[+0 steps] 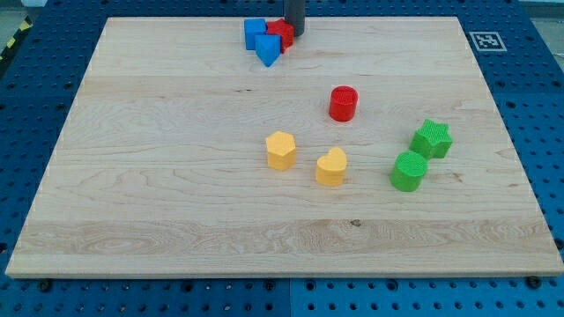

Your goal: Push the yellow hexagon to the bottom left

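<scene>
The yellow hexagon (280, 150) sits near the middle of the wooden board (159, 176). A yellow heart-shaped block (331, 166) lies just to its right. My tip (293, 33) is at the view's top, far above the hexagon, touching a cluster of a red block (281, 33), a blue cube (255, 33) and a blue triangular block (268, 50).
A red cylinder (343, 103) stands right of centre. A green star (432, 139) and a green cylinder (409, 171) sit at the right. A marker tag (485, 40) lies off the board's top right corner.
</scene>
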`<state>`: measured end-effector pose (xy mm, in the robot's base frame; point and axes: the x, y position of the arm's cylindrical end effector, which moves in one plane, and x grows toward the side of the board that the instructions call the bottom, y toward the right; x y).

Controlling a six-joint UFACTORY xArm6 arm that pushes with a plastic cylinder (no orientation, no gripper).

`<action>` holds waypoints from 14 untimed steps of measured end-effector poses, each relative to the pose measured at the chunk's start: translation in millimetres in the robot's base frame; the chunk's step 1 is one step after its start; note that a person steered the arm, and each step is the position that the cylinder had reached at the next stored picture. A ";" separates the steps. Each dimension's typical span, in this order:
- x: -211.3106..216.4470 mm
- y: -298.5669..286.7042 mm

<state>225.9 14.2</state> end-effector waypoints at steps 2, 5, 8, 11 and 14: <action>46.7 51.5; 65.3 50.5; 122.8 50.5; 250.4 0.1; 276.9 -131.5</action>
<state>502.7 -117.2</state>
